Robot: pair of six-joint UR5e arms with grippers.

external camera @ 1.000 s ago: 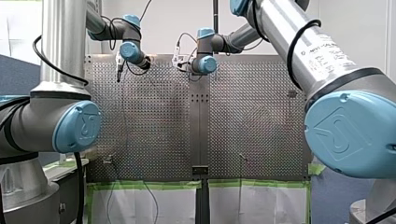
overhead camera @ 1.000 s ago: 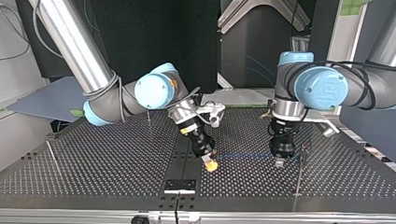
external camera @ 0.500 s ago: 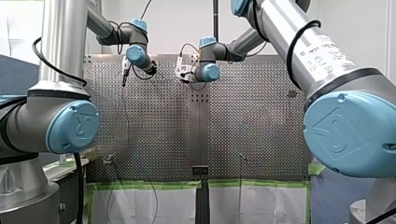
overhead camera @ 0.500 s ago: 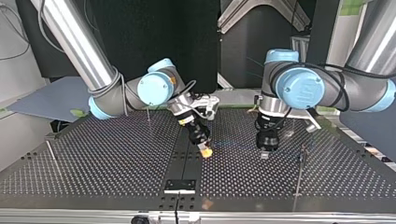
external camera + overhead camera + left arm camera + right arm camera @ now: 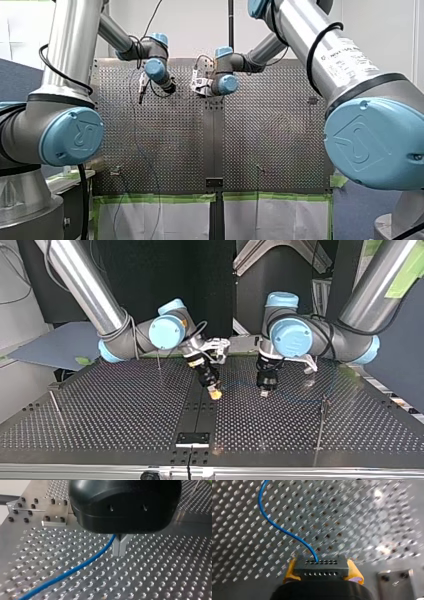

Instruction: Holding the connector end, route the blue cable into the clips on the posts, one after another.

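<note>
Connector end [image 5: 321, 567] is clamped between the yellow pads [image 5: 355, 573] of the right gripper [image 5: 322, 572], so the blue cable [image 5: 283, 530] is led out ahead of it. The cable is also pinched by the closed left gripper [image 5: 119, 548], probably as a guide; the posts [image 5: 321, 422] stand well apart.

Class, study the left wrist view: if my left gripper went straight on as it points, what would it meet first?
Probably the perforated table: my left gripper, shut on the blue cable, points down at it with nothing else under its tips. How big the gap is cannot be told.
</note>
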